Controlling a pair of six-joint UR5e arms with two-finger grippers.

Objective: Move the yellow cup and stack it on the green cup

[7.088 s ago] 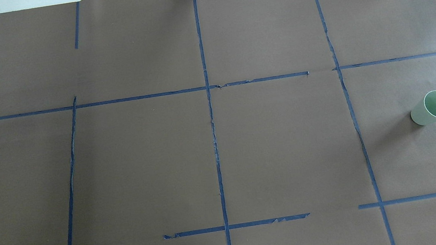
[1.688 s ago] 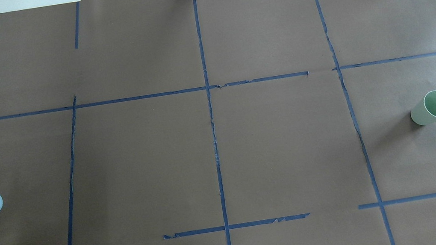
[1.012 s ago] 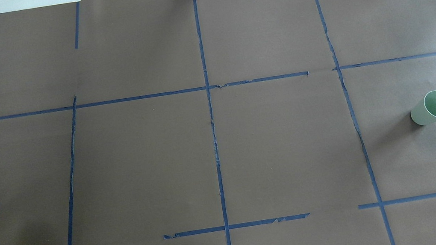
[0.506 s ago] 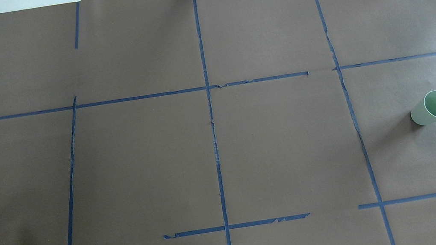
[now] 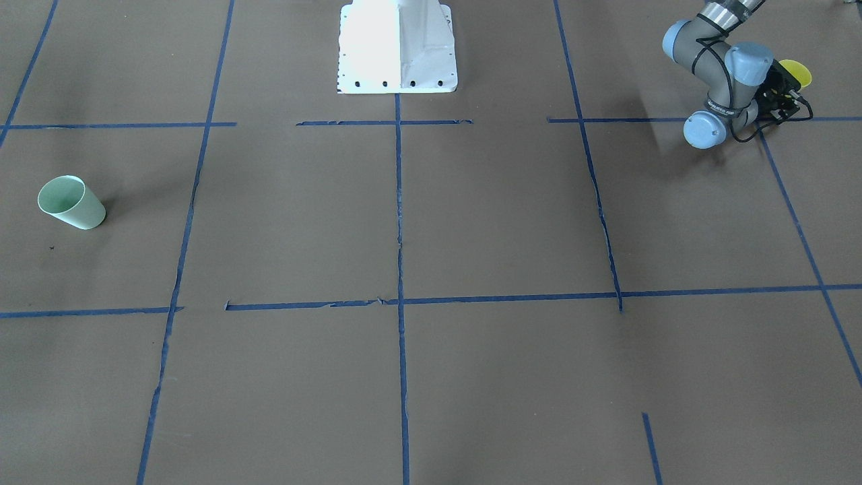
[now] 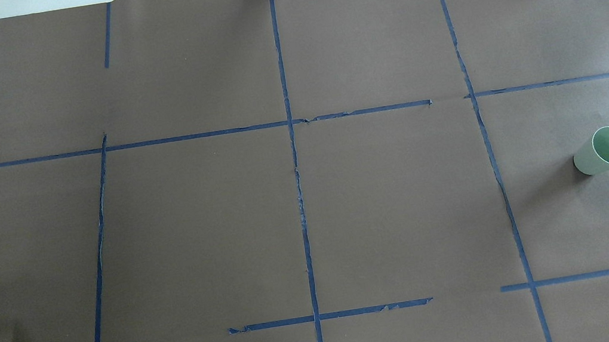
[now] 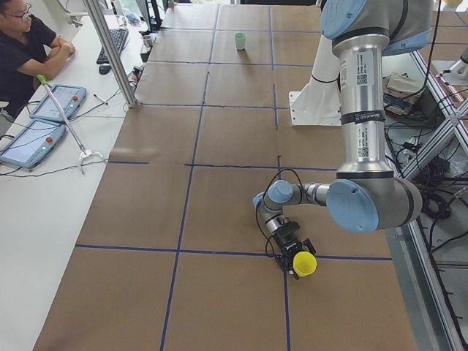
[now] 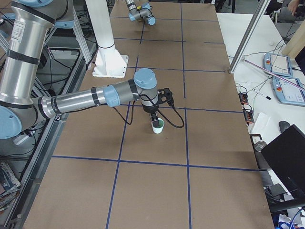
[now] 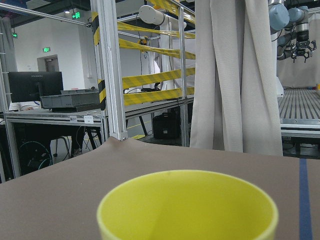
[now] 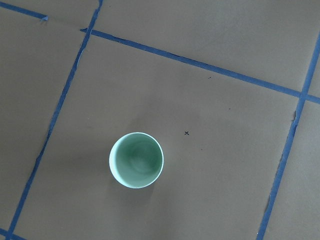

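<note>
The yellow cup [image 7: 304, 262] is small and bright yellow. It is smooth, has no handle, and is wider at the top. It stands the right way up on the brown table [image 6: 407, 210], at the robot's left end. It is just beside a spot where two lines of blue tape [image 6: 300, 196] cross. The green cup [image 10: 136, 160] has the same shape but is pale green. It stands the right way up too, far away at the other end of the table.

The left gripper [image 7: 298, 256] is low down, lying flat along the table, right at the yellow cup. Its black fingers reach to the two sides of the cup. The left wrist view shows the cup's rim very close, in the middle. I cannot tell if the fingers are pressing the cup or just sitting beside it.

In the right side view the right gripper [image 8: 156, 119] hangs just above the green cup and points down. The right wrist view looks straight down into that cup. This gripper is fully open.

Both cups have nothing in them. You can see the bare bottom of the green cup, and the inside of the yellow cup is plain yellow
</note>
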